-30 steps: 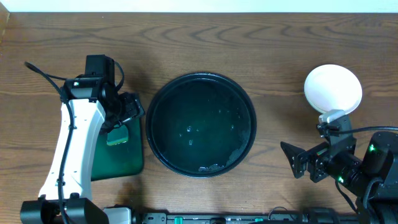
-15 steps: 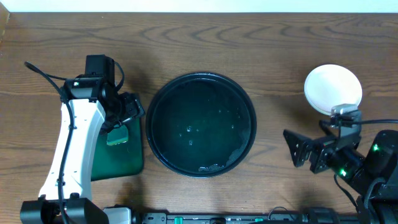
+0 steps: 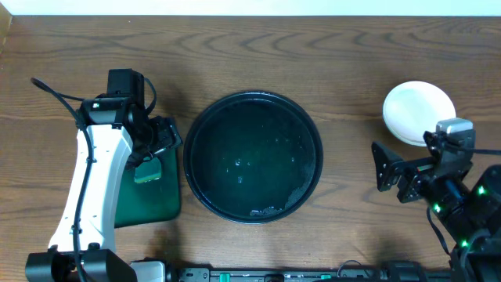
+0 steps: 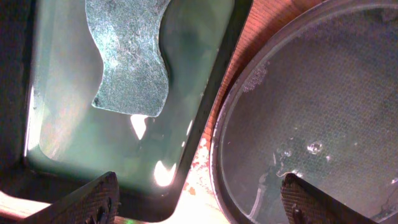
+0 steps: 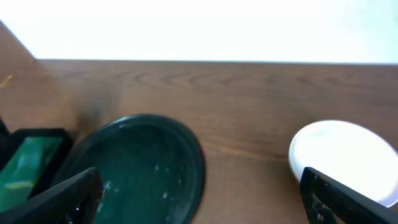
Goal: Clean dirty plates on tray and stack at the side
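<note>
Brown wood-grain surface [image 3: 329, 47] fills the frame. Large round glossy black tray [image 3: 186, 157] at centre: no plates on it, only water beads. Small round white plate [image 3: 415, 110] at upper right, well apart from the tray; cannot tell whether others lie beneath it. Left hand [image 4: 198, 182] spread wide, empty, over dark green rectangular tray [image 4: 62, 124] and grey-green scouring pad [image 4: 127, 56]. Right hand [image 5: 200, 177] spread wide, empty, near the plate. Judgement: plate is light, rigid and glazed, probably wet-slick and chippable. Pinch at the raised rim, not the flat centre.

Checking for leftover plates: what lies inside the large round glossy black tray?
Only water droplets and a wet streak by the rim lie in the large round glossy black tray; nothing covers its floor.
</note>
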You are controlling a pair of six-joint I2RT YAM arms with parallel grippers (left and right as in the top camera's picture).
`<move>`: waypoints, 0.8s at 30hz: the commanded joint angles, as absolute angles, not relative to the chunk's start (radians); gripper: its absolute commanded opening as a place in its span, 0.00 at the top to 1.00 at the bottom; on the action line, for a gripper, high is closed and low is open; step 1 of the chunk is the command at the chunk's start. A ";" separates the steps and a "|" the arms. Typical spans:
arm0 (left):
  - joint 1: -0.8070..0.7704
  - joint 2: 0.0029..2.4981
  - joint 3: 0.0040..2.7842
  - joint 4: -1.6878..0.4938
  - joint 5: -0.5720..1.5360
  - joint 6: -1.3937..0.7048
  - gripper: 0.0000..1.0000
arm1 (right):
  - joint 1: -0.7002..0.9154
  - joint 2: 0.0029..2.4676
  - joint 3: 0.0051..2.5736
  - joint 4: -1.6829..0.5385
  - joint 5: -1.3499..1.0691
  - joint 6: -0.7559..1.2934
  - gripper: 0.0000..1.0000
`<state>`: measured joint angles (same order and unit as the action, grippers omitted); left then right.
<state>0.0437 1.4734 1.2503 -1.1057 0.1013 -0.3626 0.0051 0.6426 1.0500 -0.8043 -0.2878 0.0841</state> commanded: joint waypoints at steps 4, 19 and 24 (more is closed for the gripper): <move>0.041 1.470 1.248 -1.108 0.089 -0.368 0.16 | 0.019 0.477 0.965 -0.694 -0.250 0.089 0.01; 0.041 1.470 1.248 -1.108 0.089 -0.368 0.16 | -0.021 0.094 0.332 0.009 -0.243 0.304 0.01; 0.041 1.470 1.248 -1.108 0.089 -0.368 0.16 | -0.021 0.089 0.180 0.226 -0.242 0.306 0.01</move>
<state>0.0437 1.4734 1.2503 -1.1053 0.1013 -0.3630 -0.0093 0.1024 0.2199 0.1875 -0.2497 0.2680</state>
